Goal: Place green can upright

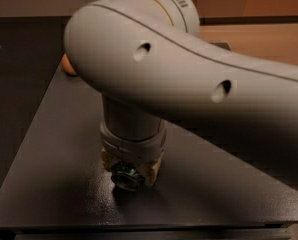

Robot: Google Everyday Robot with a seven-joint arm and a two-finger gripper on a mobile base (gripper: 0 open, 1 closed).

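My gripper (129,173) points down at the front middle of the dark table (59,184), below my big white arm (179,69). Its tan fingers (155,165) stand on either side of the green can (126,178). Only the can's round silver end and a bit of its dark green side show, facing the camera. The can is lying on its side, at or just above the tabletop. The rest of the can is hidden by the wrist.
An orange (68,65) peeks out at the table's back left behind the arm. The table's front edge (139,227) runs just below the gripper. A pale wooden surface (259,39) lies at the back right.
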